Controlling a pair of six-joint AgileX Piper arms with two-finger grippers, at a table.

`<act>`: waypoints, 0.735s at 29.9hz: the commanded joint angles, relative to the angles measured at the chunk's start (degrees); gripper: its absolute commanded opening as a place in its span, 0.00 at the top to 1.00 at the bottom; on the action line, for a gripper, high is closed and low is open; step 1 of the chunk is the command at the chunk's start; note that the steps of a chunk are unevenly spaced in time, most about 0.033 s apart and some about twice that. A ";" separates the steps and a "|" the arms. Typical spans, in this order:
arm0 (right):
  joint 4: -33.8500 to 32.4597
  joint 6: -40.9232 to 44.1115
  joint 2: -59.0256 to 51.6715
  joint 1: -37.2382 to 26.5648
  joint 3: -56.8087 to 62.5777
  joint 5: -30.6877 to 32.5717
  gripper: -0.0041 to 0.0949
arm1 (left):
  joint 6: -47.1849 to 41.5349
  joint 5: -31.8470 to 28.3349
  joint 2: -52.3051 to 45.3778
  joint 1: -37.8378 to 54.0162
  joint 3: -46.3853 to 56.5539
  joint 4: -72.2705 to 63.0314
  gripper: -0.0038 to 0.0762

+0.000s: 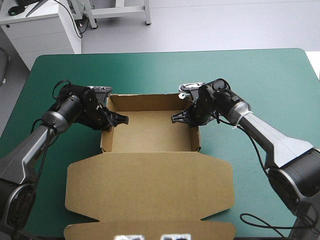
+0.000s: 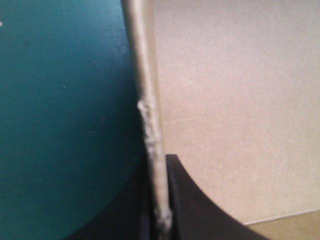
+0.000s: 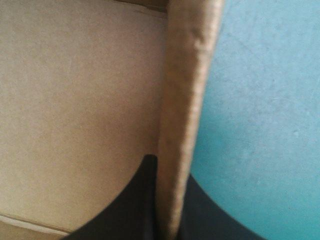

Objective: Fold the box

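Fins, broad, black and curved, form the left gripper (image 2: pixel 159 210), and they are pinched almost together on the left side wall (image 2: pixel 147 100) of the brown board box (image 1: pixel 150 132). One fin is inside the tray and one outside, with the wall's top edge running up between them. The right gripper (image 3: pixel 170 200) mirrors it, clamped the same way over the right side wall (image 3: pixel 189 100). That wall looks thick and rounded at the top, as if the board were doubled over.

Looking down on the table, both grippers reach in near the far corners, their tips pointing at each other across the tray floor.

The box sits about the middle of the teal-green table cover (image 1: pixel 150 70). It is an open tray: the far wall (image 1: pixel 145 101) stands, and both side walls stand. The wide lid (image 1: pixel 150 185) lies flat on the cover toward the near edge, with its flap at the very front.

By my reckoning the tray is largely built. The job in hand seems to be pressing the side walls so that their tucks seat firmly. I cannot see from here whether the tabs have locked into the floor. Letting go without the walls springing outward is what remains.
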 commanded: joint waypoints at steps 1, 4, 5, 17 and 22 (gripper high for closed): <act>1.92 -2.09 -1.38 0.13 -1.26 -1.17 0.97 | -0.20 -4.04 -1.10 -0.31 -1.78 -0.66 0.96; 1.92 -2.09 -0.92 0.13 -1.26 -2.73 0.97 | -0.20 -4.04 0.60 -0.31 -1.78 -0.66 0.96; 1.92 -2.09 -0.92 0.13 -1.26 -3.15 0.97 | -0.20 -4.04 0.90 -0.31 -1.78 -0.66 0.96; 1.26 -2.31 1.28 0.13 -1.37 -5.31 0.97 | 1.13 -4.28 4.98 -0.64 -1.78 -0.52 0.96; 0.22 -2.19 1.28 0.13 -1.88 -4.82 0.97 | 2.48 -4.18 5.09 -0.64 -1.78 -0.52 0.96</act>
